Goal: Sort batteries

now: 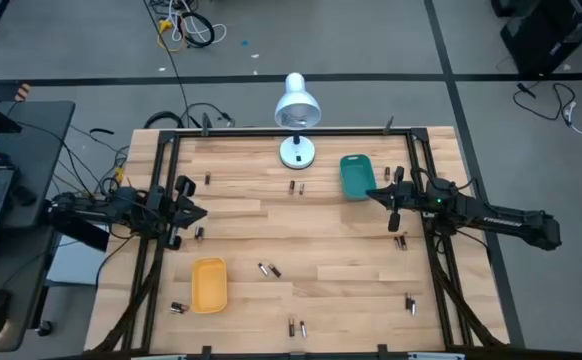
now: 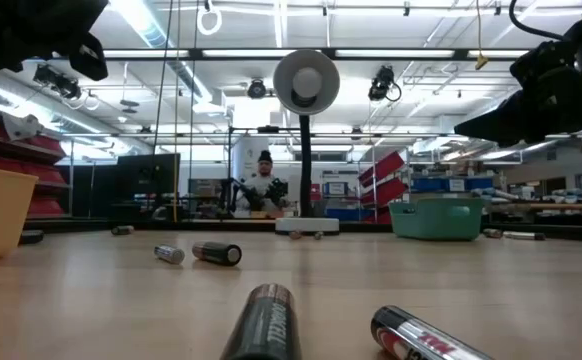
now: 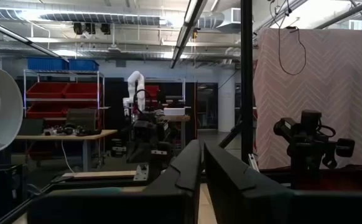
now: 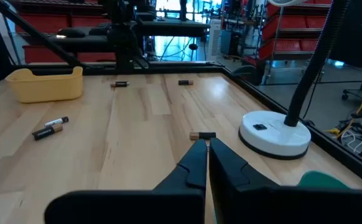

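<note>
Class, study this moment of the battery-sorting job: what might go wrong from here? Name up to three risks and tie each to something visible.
1. The batteries lie scattered singly and in pairs; being round, they may roll when nudged.
2. The white lamp stands beside the teal tray, so the shut right gripper could bump it.
3. The yellow tray looks light; the shut left gripper might push it.

Two dark, slender jointed arms are being seen from above, the left arm (image 1: 101, 212) and the right arm (image 1: 491, 213) each built of black segments. A small green light is being shown on the right arm near its wrist. Each gripper's fingers (image 4: 196, 163) are being shown as flat, black, wedge-shaped blades tapering to narrow tips.
</note>
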Controlling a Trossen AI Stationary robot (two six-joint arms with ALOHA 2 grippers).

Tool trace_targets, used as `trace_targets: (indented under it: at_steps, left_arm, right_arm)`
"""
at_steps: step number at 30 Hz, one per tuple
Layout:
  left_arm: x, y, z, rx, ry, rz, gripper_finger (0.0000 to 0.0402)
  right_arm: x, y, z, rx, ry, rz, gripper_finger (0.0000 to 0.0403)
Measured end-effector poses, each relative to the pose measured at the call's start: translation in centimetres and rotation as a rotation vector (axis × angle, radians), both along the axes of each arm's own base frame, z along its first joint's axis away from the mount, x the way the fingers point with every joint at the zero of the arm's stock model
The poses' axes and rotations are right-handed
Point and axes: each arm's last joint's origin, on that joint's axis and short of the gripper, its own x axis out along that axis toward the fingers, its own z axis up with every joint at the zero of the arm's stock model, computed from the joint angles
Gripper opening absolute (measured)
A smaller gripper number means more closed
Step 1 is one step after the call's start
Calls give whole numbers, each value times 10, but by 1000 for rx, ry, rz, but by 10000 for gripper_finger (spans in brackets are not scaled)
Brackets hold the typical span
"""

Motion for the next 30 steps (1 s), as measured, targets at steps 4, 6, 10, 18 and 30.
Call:
trace_targets:
  at_steps: [4, 6, 10, 18, 30]
  left_arm:
    - [0, 0, 0, 0, 0, 0, 37]
    - [0, 0, 0, 0, 0, 0, 37]
    - [0, 0, 0, 0, 0, 0, 37]
    - [0, 0, 0, 0, 0, 0, 37]
    - [-3, 1, 6, -66, -63, -8, 37]
  right_arm:
    - [0, 0, 0, 0, 0, 0, 7]
    - [0, 0, 0, 0, 0, 0, 7]
    - [0, 0, 0, 0, 0, -1, 7]
    - [0, 0, 0, 0, 0, 0, 7]
    - [0, 0, 0, 0, 0, 0, 7]
